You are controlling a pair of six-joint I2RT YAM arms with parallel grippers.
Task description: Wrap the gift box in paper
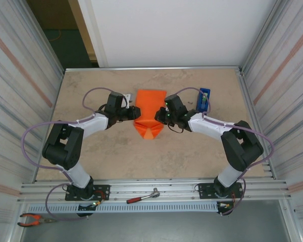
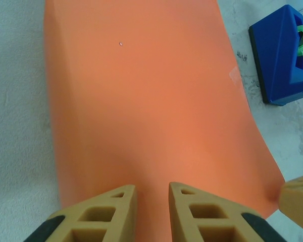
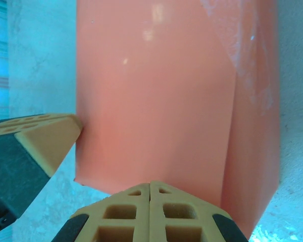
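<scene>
The orange paper [image 1: 150,108] is folded round a low block in the middle of the table, with a pointed flap at its near end. The gift box is hidden under it. My left gripper [image 1: 136,112] sits at the parcel's left side; in the left wrist view its jaws [image 2: 151,189] stand slightly open over the paper [image 2: 151,101], with nothing between them. My right gripper [image 1: 161,115] is at the parcel's right side, shut [image 3: 150,184], its tips above the paper [image 3: 151,91] next to a taped seam. The left gripper's finger [image 3: 40,141] is at the parcel's left edge.
A blue tape dispenser [image 1: 204,100] stands just right of the parcel, seen close by [image 2: 283,55]. A ratchet wrench [image 1: 143,196] and red-handled pliers [image 1: 33,220] lie on the front rail. Metal walls close in both sides.
</scene>
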